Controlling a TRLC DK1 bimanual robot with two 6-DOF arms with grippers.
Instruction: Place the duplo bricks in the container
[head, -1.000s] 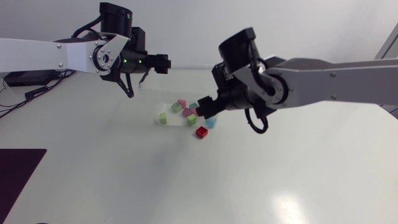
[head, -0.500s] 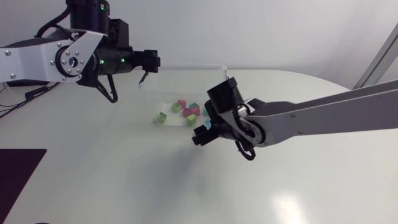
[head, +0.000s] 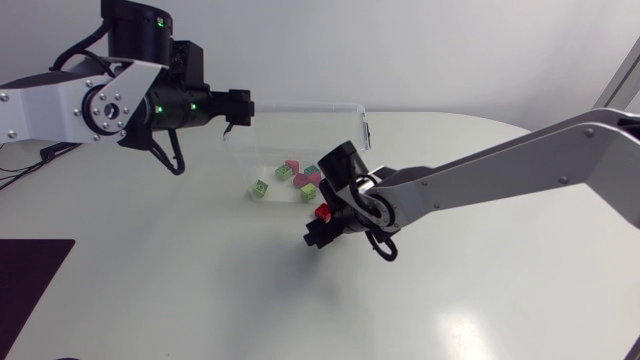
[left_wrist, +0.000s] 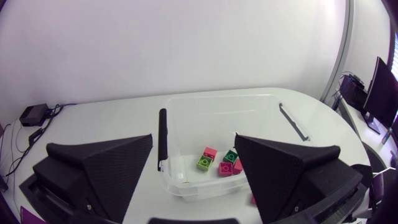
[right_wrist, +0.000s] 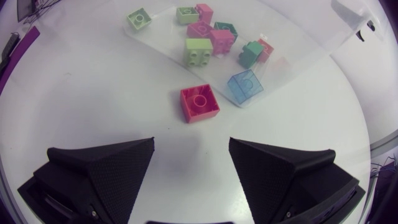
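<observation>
Desk (head: 200, 290): smooth white top with a rounded far edge.
Right arm (head: 500, 175): silver-grey links with black joints; it enters from the frame's right and reaches to the centre.
Left arm (head: 60, 100): white link with a black joint, in the upper left of the frame.
Container (head: 345, 112): clear plastic box with rounded corners, upper centre.
Left end effector (left_wrist: 194, 140): matte black wedges spread wide and empty, near the container's left rim.
Right end effector (right_wrist: 191, 146): wedges spread wide, gripping nothing.
Duplo bricks (head: 298, 178): studded pink, light green and teal blocks on the container floor.
Red brick (right_wrist: 199, 102): square, lying on the desk just outside the container, ahead of the right end effector's gap.
</observation>
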